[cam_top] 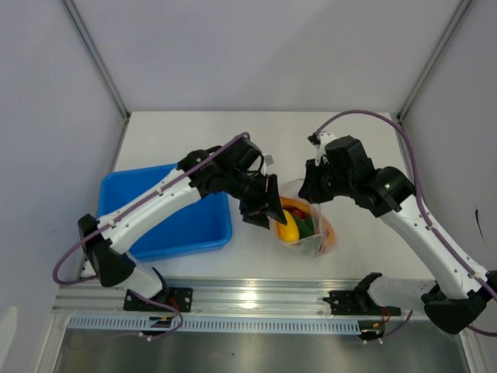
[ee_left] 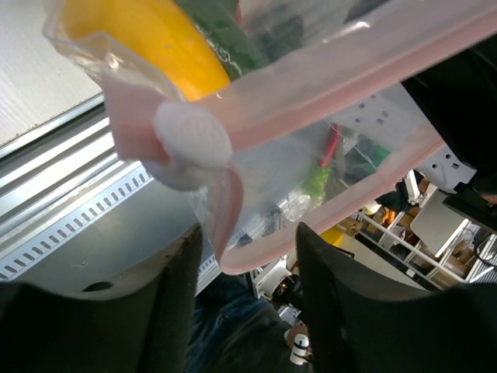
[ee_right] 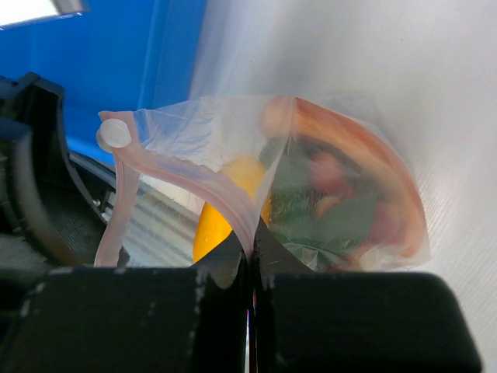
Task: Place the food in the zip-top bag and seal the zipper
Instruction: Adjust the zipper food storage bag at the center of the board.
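Observation:
The clear zip-top bag [cam_top: 309, 227] hangs off the table between both grippers, holding the food: a yellow piece [cam_top: 288, 228], a green piece [cam_top: 306, 225] and an orange-red wedge [cam_top: 328, 227]. My right gripper [ee_right: 250, 245] is shut on the pinkish zipper [ee_right: 198, 183] at the bag's right corner. My left gripper [ee_left: 248, 256] stands open at the other end. A loop of the zipper [ee_left: 342, 198] dips between its fingers [ee_left: 175, 303] without being pinched. A white slider tab [ee_left: 192, 136] sits on the strip just above them. The mouth gapes between its two strips.
A blue plastic tray [cam_top: 167, 221] lies on the white table to the left, under my left arm. The aluminium rail [cam_top: 256, 299] runs along the near edge. Grey walls close in both sides of the table.

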